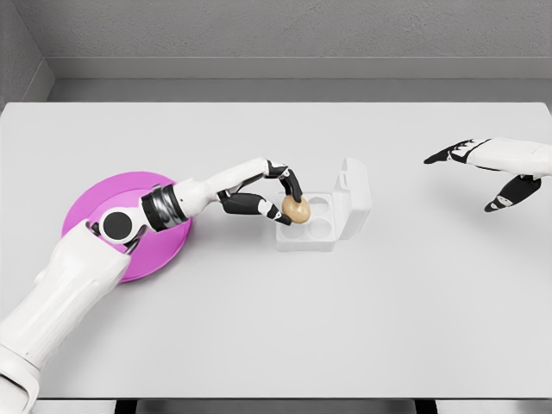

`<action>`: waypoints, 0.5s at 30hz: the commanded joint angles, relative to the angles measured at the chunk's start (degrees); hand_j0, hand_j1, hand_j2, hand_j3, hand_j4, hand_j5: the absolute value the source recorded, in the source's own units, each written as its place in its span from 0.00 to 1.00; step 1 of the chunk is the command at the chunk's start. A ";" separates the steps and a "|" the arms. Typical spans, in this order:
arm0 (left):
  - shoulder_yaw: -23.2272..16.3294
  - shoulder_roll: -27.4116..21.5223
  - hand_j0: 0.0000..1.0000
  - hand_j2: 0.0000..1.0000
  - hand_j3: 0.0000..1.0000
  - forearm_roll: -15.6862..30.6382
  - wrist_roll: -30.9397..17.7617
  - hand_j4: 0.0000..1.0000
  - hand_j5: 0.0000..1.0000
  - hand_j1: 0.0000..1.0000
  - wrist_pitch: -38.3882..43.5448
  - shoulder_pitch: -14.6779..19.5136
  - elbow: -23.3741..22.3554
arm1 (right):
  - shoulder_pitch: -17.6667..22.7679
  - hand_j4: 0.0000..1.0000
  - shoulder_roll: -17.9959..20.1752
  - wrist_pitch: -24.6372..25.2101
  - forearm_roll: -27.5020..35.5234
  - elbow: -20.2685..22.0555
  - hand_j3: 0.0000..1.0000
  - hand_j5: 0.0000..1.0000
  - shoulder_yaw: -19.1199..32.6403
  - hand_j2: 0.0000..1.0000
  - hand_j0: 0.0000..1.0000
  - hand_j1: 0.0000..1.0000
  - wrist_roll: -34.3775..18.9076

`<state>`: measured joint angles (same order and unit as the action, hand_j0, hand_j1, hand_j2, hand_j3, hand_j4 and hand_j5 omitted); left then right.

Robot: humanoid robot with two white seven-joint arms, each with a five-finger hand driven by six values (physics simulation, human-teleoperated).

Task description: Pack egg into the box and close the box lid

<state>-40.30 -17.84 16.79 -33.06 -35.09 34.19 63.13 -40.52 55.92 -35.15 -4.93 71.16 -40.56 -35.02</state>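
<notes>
Left arm: reaches from lower left across the pink plate (95, 203).
Left hand (259, 191): fingers pinched around the egg (296, 210), holding it over the box's far-left cup.
Box (321, 231): white, lid (355, 191) standing open.
Right hand (493, 168): hovering far right, fingers spread, holding nothing.

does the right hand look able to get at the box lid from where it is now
Probably yes. The right hand hovers open to the right of the box, and bare table lies between it and the raised lid. The left hand holds the egg on the opposite side.
</notes>
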 commanded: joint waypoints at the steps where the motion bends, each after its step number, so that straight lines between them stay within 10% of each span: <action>1: 0.05 -0.01 0.41 0.41 0.41 0.52 0.11 0.41 0.41 0.41 0.09 0.00 0.15 | 0.00 1.00 0.07 0.15 0.36 0.03 1.00 1.00 0.04 1.00 1.00 1.00 0.02; 15: 0.67 -0.53 0.54 0.54 0.54 0.70 0.37 0.54 0.54 0.54 0.09 -0.88 0.50 | 0.09 1.00 0.07 0.15 0.36 0.03 1.00 1.00 0.04 1.00 1.00 1.00 0.02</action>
<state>-39.75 -18.32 16.99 -32.75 -35.10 33.22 63.53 -40.43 55.90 -35.15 -4.93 71.18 -40.56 -35.02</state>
